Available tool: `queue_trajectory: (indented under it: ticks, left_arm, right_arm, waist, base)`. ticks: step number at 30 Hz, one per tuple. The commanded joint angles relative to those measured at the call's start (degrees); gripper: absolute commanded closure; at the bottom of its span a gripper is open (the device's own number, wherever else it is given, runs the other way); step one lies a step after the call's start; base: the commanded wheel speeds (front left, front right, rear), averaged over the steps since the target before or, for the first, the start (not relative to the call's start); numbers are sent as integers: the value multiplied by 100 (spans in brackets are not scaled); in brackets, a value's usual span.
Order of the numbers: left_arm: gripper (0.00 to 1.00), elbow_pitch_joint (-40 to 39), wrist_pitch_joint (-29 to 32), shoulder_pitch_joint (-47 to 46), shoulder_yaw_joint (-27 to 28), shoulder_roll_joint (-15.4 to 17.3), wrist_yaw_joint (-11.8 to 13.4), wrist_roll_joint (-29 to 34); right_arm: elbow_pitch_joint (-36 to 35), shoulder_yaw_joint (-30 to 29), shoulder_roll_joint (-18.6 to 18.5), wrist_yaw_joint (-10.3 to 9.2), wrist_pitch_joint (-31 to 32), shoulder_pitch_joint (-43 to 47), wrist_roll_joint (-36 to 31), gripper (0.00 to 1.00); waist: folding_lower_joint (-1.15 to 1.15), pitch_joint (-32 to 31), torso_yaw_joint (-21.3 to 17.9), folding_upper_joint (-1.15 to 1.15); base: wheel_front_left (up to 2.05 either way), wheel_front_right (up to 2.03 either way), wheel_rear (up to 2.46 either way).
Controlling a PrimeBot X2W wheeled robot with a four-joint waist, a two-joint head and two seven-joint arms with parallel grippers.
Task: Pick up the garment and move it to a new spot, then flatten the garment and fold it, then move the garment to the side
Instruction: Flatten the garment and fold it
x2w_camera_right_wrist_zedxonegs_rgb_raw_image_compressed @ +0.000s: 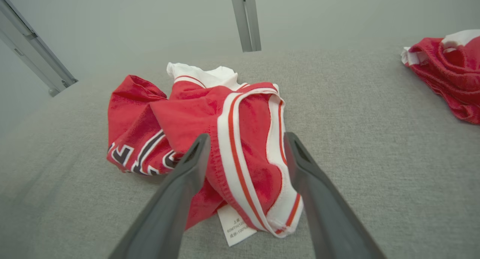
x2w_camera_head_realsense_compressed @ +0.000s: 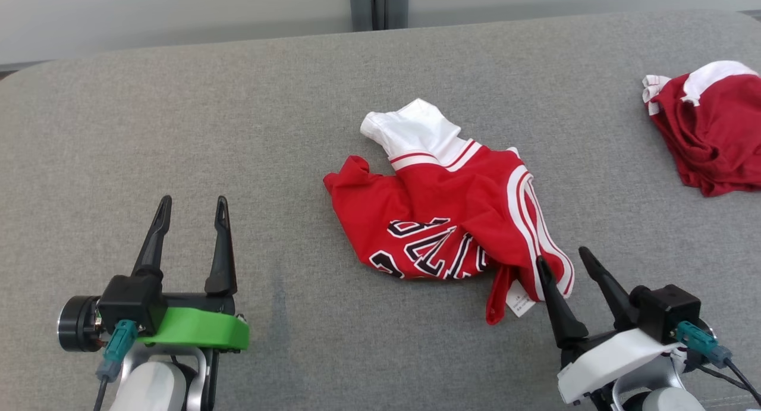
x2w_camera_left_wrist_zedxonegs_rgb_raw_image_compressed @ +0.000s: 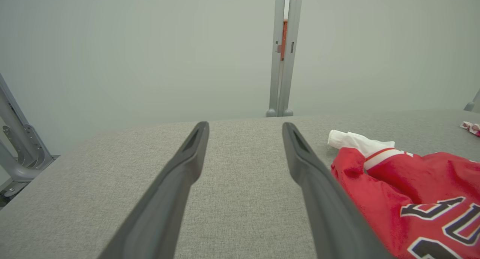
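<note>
A broad grey fabric-covered tabletop (x2w_camera_head_realsense_compressed: 178, 131) spreads across the whole work area. The crumpled red-and-white sports jersey with black lettering (x2w_camera_head_realsense_compressed: 452, 220) lies near its middle, a little toward the robot's right. The heap's long axis runs diagonally, from a white end on the far side down to a striped corner on the near right. A second, darker red bundle of cloth with white trim (x2w_camera_head_realsense_compressed: 713, 137) sits well apart at the far right edge and looks to be no part of this step. The right gripper (x2w_camera_head_realsense_compressed: 562, 255) is clearly the nearer one. Its two dark fingers are spread wide and hold nothing, and they point straight at the jersey's near corner, with the tips just beside or over the cloth. The left gripper (x2w_camera_head_realsense_compressed: 194, 200), also spread and holding nothing, stands well apart to the jersey's left over bare table. In the right wrist view the white-and-red striped band (x2w_camera_right_wrist_zedxonegs_rgb_raw_image_compressed: 240, 150) runs lengthwise between the parted fingers. A small white care label (x2w_camera_right_wrist_zedxonegs_rgb_raw_image_compressed: 234, 223) pokes out beneath it. The pickup has probably not begun, and the right arm seems best placed to pinch that striped corner.
</note>
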Motion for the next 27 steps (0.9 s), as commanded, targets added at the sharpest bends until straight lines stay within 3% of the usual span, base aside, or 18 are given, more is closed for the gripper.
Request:
queue_trajectory:
  ticks: [1, 4, 6, 7, 18, 27]
  left_arm:
    - [0, -26, -31, -97, 3, 17, -9, 48]
    - [0, -47, -44, -188, 11, -10, -4, 70]
    - [0, -30, -55, -228, 7, -22, -23, 72]
    - [0, -21, -56, -254, 5, -26, -34, 76]
    - [0, -18, -89, -490, 6, -80, -48, 123]
    - [0, 50, -94, -767, -89, -195, -144, 193]
  right_arm:
    - [125, 68, -19, 0, -34, -145, 76, 0]
    - [544, 257, -64, 0, -60, -376, 162, 0]
    - [746, 314, -92, 0, -103, -530, 229, 55]
    - [778, 299, -105, 0, -191, -631, 254, 100]
    - [638, -195, -300, 0, -478, -1446, 335, 100]
    - [1372, -1055, -412, 0, -474, -2070, 396, 100]
  waist:
    - [0, 208, 75, 0]
    - [0, 354, 88, 0]
    - [0, 421, 111, 0]
    - [0, 461, 126, 0]
    - [0, 783, 142, 0]
    - [0, 1094, 270, 0]
  base:
    - [0, 0, 0]
    - [0, 0, 0]
    - [0, 0, 0]
    - [0, 0, 0]
    - [0, 0, 0]
    - [0, 0, 0]
